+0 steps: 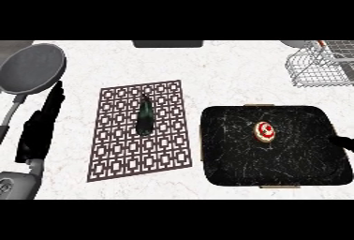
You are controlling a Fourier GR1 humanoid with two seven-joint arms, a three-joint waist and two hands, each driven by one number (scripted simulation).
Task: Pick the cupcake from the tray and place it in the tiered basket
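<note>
Sitting on a white marbled table (207,65): a black tray (228,159), square with rounded corners, speckled stone-like surface, small pale handles at its far and near edges. The cupcake (265,131) stands on the tray, near the centre, slightly toward the far side; round, red top with a white ring. Wire basket (314,65), white metal grid, at the far right corner, well apart from the tray. Left of the tray, a brown lattice-pattern mat (117,140) carries a dark green elongated vegetable (144,117), tapered at the far end. Grey round pan (31,68) at far left, handle running toward the near side. Left hand (43,124), black, lies flat at the left edge, fingers straight and released, pointing away. Right hand (342,140): only a dark tip shows at the tray's right edge; cannot tell its fingers' state.
</note>
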